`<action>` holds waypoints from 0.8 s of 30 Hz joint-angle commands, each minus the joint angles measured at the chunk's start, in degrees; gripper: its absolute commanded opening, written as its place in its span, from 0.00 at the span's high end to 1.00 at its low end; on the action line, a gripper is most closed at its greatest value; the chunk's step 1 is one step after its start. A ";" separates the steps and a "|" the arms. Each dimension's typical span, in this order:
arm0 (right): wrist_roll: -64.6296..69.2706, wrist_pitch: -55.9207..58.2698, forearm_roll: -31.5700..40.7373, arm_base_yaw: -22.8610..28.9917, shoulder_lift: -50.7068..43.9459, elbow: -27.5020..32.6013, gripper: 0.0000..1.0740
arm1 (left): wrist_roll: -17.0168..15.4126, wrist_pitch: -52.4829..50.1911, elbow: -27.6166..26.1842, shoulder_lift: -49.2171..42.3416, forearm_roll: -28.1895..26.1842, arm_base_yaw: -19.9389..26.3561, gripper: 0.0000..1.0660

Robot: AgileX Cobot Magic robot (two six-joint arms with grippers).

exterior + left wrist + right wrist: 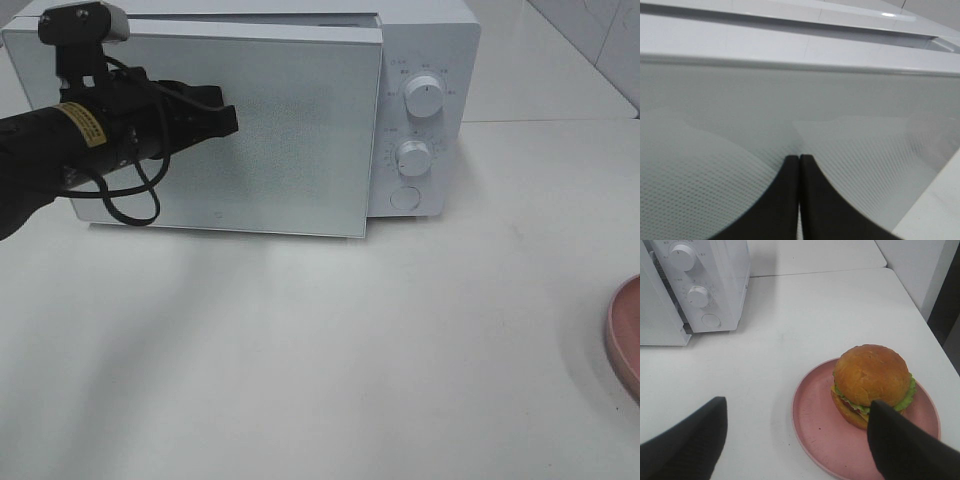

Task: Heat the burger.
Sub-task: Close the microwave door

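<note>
On the white tabletop (pixel 790 305), the pink plate (pixel 820 425) holds the burger (pixel 872 385), which sits toward the plate's 2 o'clock side. The right hand (pixel 795 440) hovers well above the table, off to the side of the plate, released, holding nothing. Farther back stands the microwave (pixel 425 60), its door (pixel 290 130) slightly ajar. The left hand (pixel 228 120), clenched and empty, is at the door glass, at the microwave's 9 o'clock side.

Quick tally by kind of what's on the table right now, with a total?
Microwave: 1
Burger: 1
Pink plate: 1
Total: 3
</note>
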 commanded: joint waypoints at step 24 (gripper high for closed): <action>-0.92 -0.57 0.23 -0.29 -1.43 0.06 0.32 | 0.57 4.81 -18.51 10.83 -4.53 -4.18 1.00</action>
